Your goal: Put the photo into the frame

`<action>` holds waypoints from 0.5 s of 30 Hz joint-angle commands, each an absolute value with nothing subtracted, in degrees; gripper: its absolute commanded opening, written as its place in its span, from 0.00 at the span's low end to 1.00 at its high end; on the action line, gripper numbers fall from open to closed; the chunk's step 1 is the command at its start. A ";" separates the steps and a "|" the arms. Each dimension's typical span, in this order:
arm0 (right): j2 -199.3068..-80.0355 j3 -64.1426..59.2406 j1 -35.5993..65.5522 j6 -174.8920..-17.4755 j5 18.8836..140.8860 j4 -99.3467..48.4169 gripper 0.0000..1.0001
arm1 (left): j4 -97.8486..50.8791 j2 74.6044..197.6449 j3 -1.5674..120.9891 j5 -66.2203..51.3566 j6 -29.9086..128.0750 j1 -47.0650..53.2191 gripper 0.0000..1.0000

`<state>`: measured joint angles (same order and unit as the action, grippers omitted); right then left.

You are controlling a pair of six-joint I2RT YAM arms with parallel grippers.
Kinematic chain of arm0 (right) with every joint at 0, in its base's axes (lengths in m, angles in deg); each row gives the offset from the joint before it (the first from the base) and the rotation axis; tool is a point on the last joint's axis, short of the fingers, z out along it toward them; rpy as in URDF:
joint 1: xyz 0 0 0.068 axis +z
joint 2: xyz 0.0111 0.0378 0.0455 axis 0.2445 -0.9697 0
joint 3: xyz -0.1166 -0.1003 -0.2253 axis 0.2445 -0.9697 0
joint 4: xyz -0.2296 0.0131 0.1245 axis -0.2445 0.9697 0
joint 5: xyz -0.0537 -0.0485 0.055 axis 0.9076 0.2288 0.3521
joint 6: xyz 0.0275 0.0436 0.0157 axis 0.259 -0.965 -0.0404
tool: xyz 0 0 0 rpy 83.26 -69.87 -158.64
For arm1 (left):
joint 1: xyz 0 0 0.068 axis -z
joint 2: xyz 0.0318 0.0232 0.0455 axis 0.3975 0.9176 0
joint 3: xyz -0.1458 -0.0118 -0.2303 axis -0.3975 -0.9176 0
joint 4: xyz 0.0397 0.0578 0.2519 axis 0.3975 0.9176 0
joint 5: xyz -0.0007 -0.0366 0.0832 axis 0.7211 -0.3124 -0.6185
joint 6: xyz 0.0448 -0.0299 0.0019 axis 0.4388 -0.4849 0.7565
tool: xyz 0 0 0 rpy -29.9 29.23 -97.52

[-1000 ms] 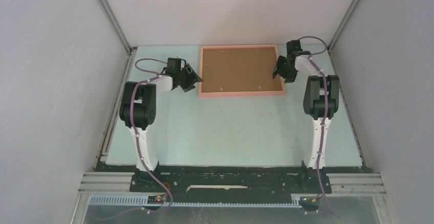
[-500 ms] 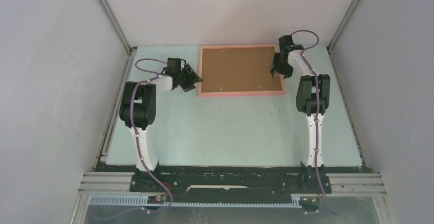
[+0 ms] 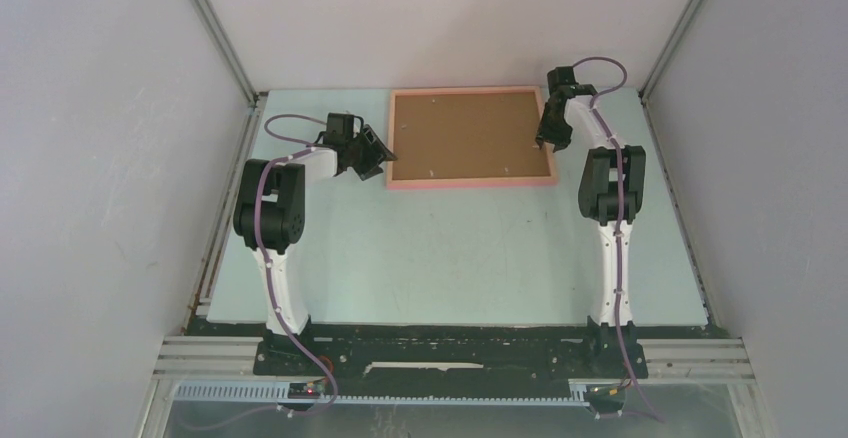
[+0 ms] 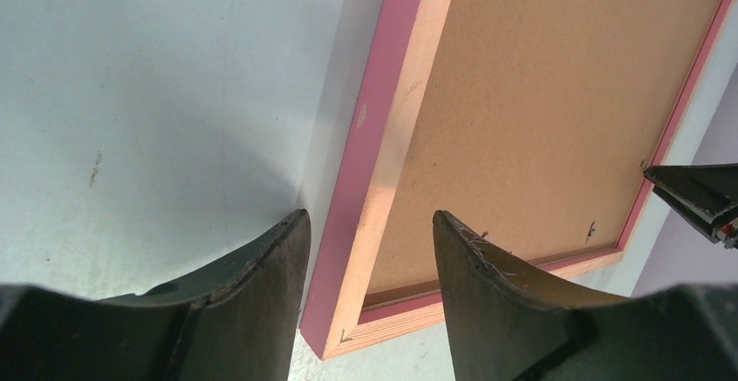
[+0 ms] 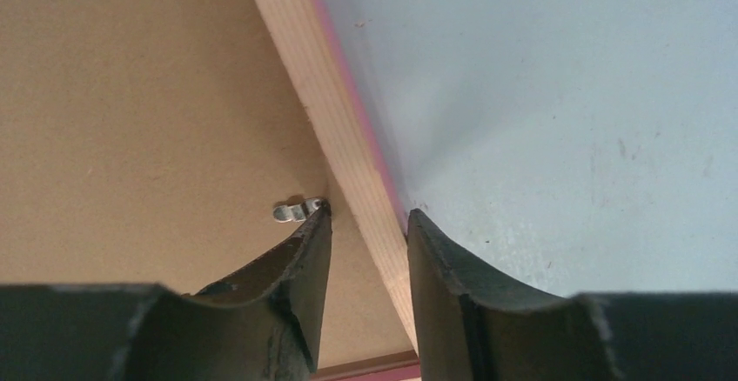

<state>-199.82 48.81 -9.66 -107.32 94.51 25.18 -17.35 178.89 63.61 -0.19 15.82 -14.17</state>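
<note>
The frame (image 3: pixel 470 182) lies face down at the back of the table, its pink border around the brown backing board (image 3: pixel 468 136). The photo is not in view. My left gripper (image 3: pixel 380 163) is open at the frame's near left corner; in the left wrist view (image 4: pixel 370 216) its fingers straddle the left rail (image 4: pixel 383 137) without touching it. My right gripper (image 3: pixel 546 142) is narrowly open over the right rail; in the right wrist view (image 5: pixel 367 211) its fingers straddle the rail (image 5: pixel 305 59), and the left fingertip touches a small metal tab (image 5: pixel 294 211) on the board.
The pale blue table (image 3: pixel 450 248) is walled by grey panels on the left, right and back. Small metal tabs sit along the board's edges (image 3: pixel 432 172). My right gripper's tip shows at the right edge of the left wrist view (image 4: pixel 696 194).
My right gripper has moved back along the frame's right rail, away from the near right corner. The left arm and the frame have not moved.
</note>
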 commanded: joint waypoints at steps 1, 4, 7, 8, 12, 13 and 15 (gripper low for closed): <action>-201.18 51.25 -9.92 -110.74 91.93 23.63 0.43 | -17.26 177.36 64.53 0.93 17.51 -13.82 0.62; -201.45 51.62 -10.03 -111.65 90.52 22.29 0.42 | -17.25 177.35 64.53 0.96 17.49 -13.84 0.62; -201.95 51.56 -10.16 -112.21 86.26 21.25 0.49 | -17.32 177.35 64.47 1.25 17.51 -13.84 0.62; -201.92 51.49 -10.17 -112.58 85.98 21.37 0.51 | -17.36 177.42 64.43 1.32 17.51 -13.84 0.62; -199.04 47.45 -10.62 -114.66 85.13 18.49 0.62 | -17.45 177.38 64.45 1.37 17.48 -13.84 0.62; -198.00 45.92 -10.52 -115.15 85.51 17.07 0.63 | -17.50 177.35 64.43 1.38 17.43 -13.84 0.62; -197.62 46.07 -9.82 -115.21 87.37 16.97 0.67 | -17.52 177.42 64.45 1.45 17.42 -13.84 0.61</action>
<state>-200.34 47.52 -11.04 -112.44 88.04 20.16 -17.35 178.89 63.61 0.64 16.15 -14.17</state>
